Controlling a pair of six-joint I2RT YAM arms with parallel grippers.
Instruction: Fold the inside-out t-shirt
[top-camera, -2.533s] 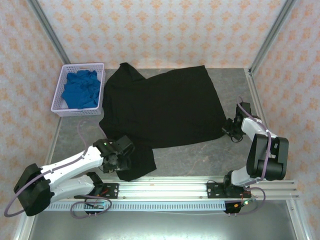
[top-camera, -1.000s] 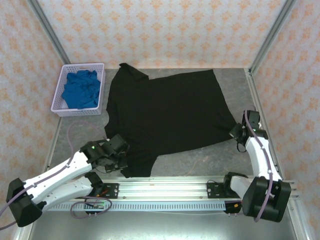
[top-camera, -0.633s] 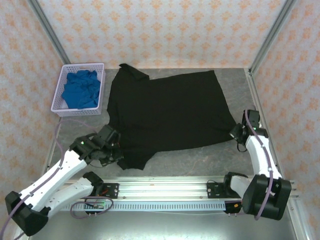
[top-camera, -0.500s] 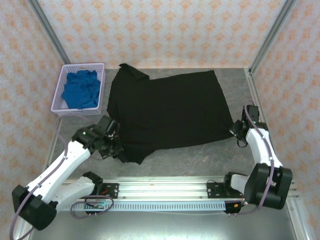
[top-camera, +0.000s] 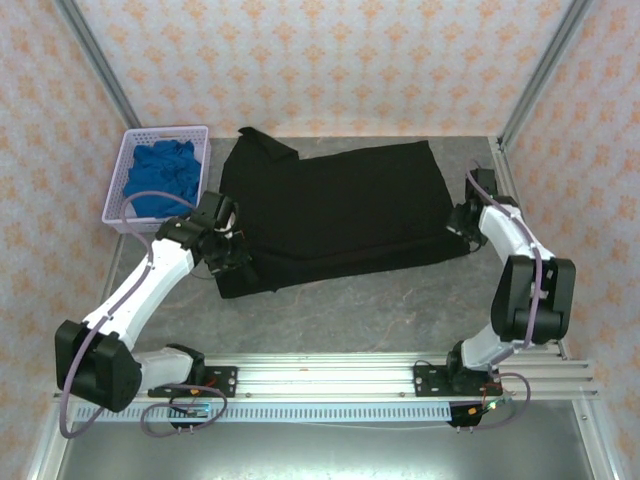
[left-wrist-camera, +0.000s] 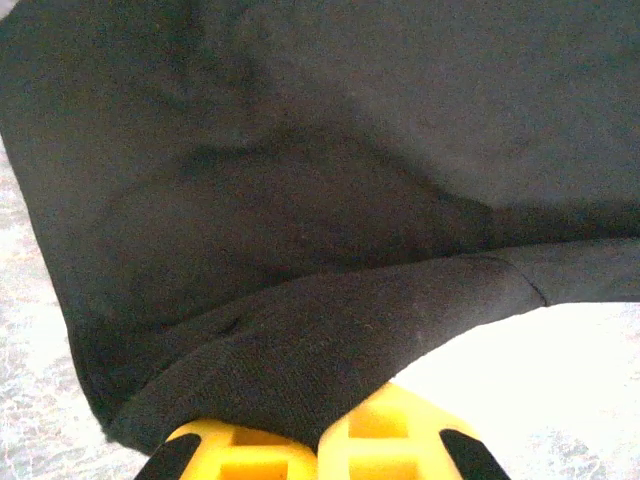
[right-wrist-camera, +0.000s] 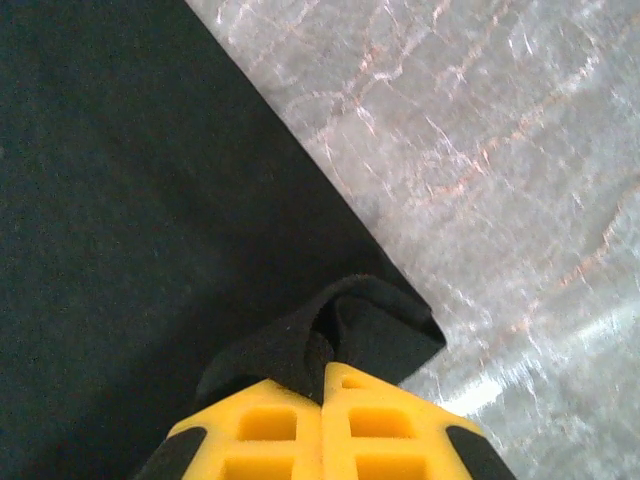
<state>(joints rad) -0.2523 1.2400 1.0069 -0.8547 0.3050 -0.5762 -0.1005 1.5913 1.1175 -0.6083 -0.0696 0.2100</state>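
T-shirt (top-camera: 330, 210), black, spread mid-surface (top-camera: 400, 300): left gripper (top-camera: 228, 255) with jaws clamped on its doubled-over near-left edge, right gripper (top-camera: 460, 222) with jaws clamped on its right corner; first fold apparently begun, unfinished, further folds outstanding.

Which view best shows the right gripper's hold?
Right wrist: the right gripper is shut on a bunched corner of the t-shirt. Top external shows that grip small, at the shirt's right edge. Left wrist shows fabric elsewhere.
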